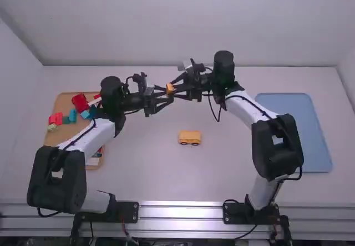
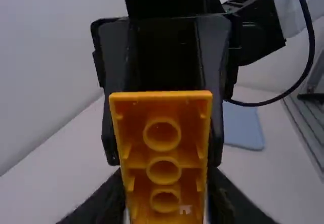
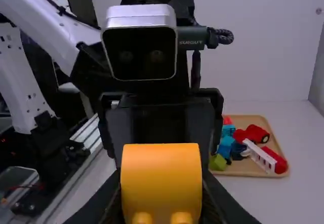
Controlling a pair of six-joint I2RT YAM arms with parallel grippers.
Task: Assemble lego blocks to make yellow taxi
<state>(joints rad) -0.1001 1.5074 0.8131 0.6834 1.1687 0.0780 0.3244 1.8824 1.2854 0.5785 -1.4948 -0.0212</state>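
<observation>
Your left gripper (image 1: 166, 96) and right gripper (image 1: 173, 88) both pinch the yellow block (image 1: 170, 89), above the white table (image 1: 138, 174); wheeled yellow base (image 1: 189, 137) sits between its left and right edges.

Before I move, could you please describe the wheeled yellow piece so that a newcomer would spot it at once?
On the white table, look between the tan tray and the blue tray. There sits an oblong yellow piece. Unlike the yellow block held in the air beyond it, it rests on dark wheels.
</observation>
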